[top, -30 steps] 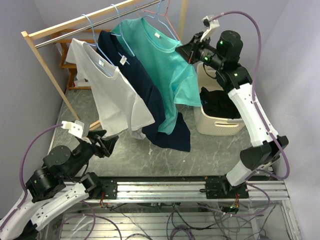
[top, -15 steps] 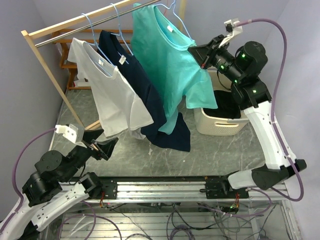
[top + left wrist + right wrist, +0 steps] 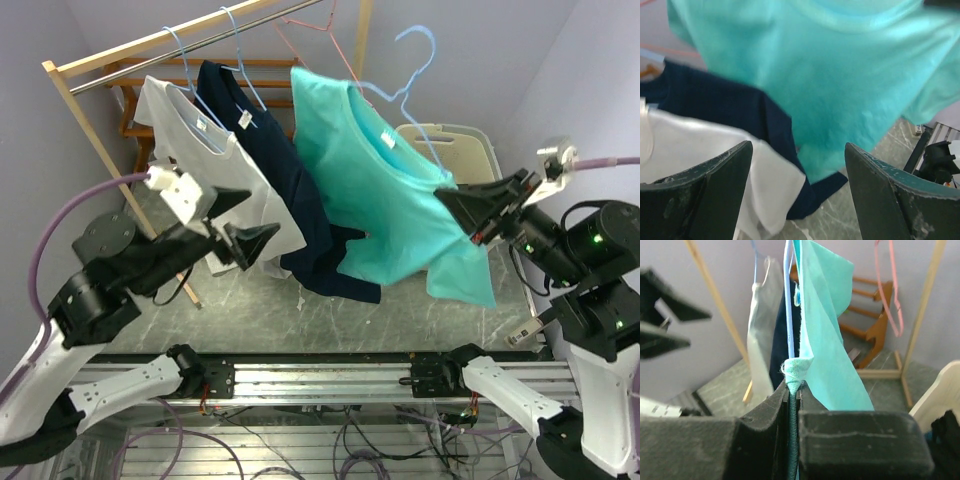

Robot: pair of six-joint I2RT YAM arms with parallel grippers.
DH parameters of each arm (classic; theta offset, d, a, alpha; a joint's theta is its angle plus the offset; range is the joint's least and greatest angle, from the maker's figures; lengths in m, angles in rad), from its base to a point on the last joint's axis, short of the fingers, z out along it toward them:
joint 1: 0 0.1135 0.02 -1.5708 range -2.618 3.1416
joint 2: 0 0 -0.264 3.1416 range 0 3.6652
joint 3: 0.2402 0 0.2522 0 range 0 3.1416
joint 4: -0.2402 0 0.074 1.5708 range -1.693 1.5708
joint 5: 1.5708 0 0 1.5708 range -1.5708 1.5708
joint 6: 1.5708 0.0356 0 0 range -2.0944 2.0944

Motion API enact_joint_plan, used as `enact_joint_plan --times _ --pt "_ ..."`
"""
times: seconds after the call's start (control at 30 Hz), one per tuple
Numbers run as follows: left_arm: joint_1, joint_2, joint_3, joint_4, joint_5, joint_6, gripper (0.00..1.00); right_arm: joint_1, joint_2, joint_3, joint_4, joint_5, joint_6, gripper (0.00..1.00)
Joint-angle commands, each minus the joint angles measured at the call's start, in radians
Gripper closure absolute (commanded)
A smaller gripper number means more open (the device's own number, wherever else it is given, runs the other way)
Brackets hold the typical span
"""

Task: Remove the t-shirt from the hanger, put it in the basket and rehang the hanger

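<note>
Grey marbled tabletop (image 3: 300,312), lilac walls (image 3: 480,50) — right gripper (image 3: 464,211) clamps teal t-shirt (image 3: 380,200).

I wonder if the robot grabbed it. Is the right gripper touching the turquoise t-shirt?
Touching. The right wrist view shows the right gripper pinched shut on a fold of the turquoise t-shirt.

Basket (image 3: 465,150) mostly hidden behind teal shirt (image 3: 390,200). Navy shirt (image 3: 265,150) partly covered. Left wrist view: teal shirt blurred, cut by top edge. Hanger (image 3: 788,300) wire vanishes into cloth between right fingers (image 3: 760,415).
</note>
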Motion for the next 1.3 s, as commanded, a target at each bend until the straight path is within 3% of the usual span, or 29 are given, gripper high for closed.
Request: enact_joint_plan --times 0.0,0.2,0.53,1.03,1.1,1.23,1.27 --pt "-0.001 0.141 0.153 0.033 0.162 0.102 0.15 -0.001 -0.078 -0.056 -0.200 -0.108 -0.003 1.00" --pt "-0.001 0.279 0.313 0.053 0.298 0.157 0.15 -0.002 -0.142 -0.082 -0.375 -0.182 -0.029 1.00" --pt "-0.001 0.435 0.516 -0.069 0.450 0.249 0.15 -0.001 -0.160 -0.107 -0.384 -0.413 -0.053 1.00" --pt "-0.002 0.569 0.527 -0.111 0.654 0.223 0.23 -0.001 -0.142 -0.074 -0.336 -0.457 -0.038 1.00" --pt "-0.001 0.569 0.507 -0.081 0.679 0.208 0.32 -0.001 -0.142 -0.081 -0.331 -0.461 -0.037 1.00" --pt "-0.002 0.564 0.483 -0.018 0.704 0.169 0.88 -0.001 -0.145 -0.095 -0.335 -0.454 -0.042 1.00" --pt "-0.002 0.566 0.484 -0.017 0.713 0.166 0.93 -0.001 -0.145 -0.099 -0.336 -0.453 -0.042 1.00"
